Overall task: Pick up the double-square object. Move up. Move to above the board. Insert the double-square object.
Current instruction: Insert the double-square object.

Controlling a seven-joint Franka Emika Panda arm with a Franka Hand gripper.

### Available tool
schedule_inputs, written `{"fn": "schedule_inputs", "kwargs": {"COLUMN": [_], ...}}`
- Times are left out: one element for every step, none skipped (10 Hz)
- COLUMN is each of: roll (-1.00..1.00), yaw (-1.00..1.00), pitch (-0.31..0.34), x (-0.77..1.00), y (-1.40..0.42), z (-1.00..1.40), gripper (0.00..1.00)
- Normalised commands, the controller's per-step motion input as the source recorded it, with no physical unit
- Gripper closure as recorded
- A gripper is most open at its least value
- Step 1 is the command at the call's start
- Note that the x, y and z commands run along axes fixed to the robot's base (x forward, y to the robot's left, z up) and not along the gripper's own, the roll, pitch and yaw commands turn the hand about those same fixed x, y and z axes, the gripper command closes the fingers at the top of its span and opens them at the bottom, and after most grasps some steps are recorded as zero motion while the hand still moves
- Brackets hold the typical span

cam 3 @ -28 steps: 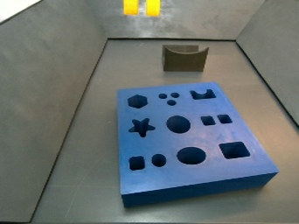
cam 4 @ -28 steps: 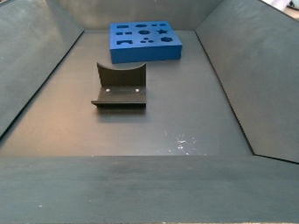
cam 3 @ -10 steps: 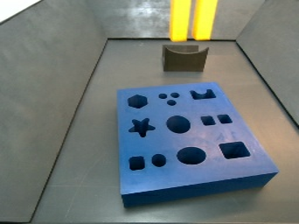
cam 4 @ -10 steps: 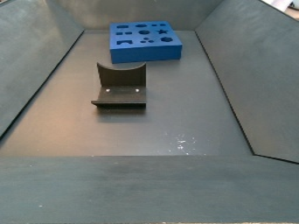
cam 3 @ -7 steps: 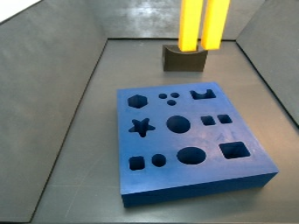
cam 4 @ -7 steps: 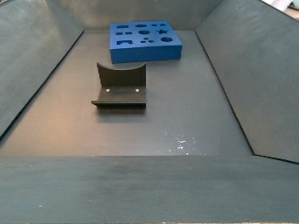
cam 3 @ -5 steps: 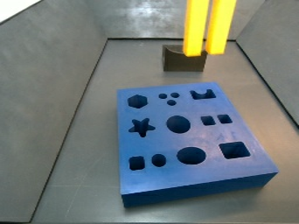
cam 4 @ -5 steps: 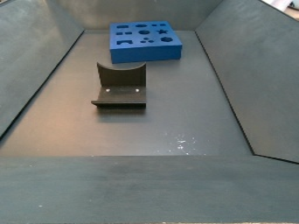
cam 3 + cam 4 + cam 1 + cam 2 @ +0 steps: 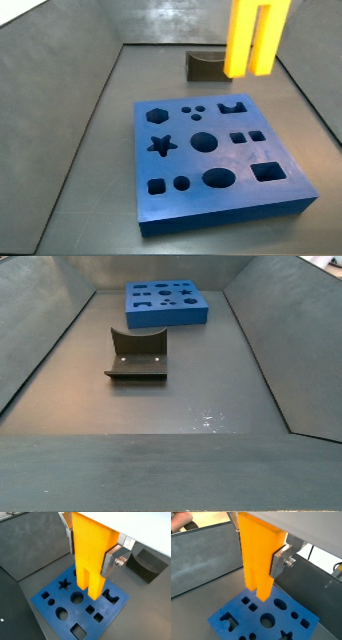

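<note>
Grey walls close in a dark grey bench (image 9: 174, 416), and the risks read differently from each camera. In both wrist views the pincer (image 9: 93, 549) pinches the double-square object (image 9: 90, 554) between a silver finger (image 9: 112, 562) and its partner on the far side, the yellow-orange piece hanging upright above the board (image 9: 50, 594); its lower end blocks the cut-outs beneath, so I judge a misaligned descent could jam the piece on the blue face rather than in its slot. From the steeper wrist angle (image 9: 258, 557) the grip sits high on a long piece, so any bump might lever it askew. In a side view the double-square object (image 9: 255, 38) hovers over the board's (image 9: 221, 205) far edge, near the fixture (image 9: 205, 66); the pincer itself is out of frame. Another side view shows only the board (image 9: 167, 318) and fixture (image 9: 136, 356), well apart, so depth alignment cannot be checked there.
</note>
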Motion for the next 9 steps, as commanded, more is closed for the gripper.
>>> {"fn": "schedule_inputs", "kwargs": {"roll": [0.03,0.03,0.04,0.12,0.11,0.11,0.11,0.14,0.17], "yaw": [0.0,0.0,0.03,0.12,0.22,0.22,0.22,0.19,0.17], "pitch": [0.0,0.0,0.009,0.004,0.0,0.0,0.0,0.0,0.014], "x": [1.0,1.0,1.0,0.87,0.57,0.51,0.52,0.46,0.37], "y": [-0.11,-0.1,-0.03,-0.04,-0.03,-0.06,-0.07,-0.08,-0.06], "z": [-0.14,-0.15,-0.27,-0.49,-0.46,-0.43,-0.39,-0.39,-0.38], "gripper": [1.0,1.0,1.0,1.0,1.0,1.0,1.0,1.0,1.0]}}
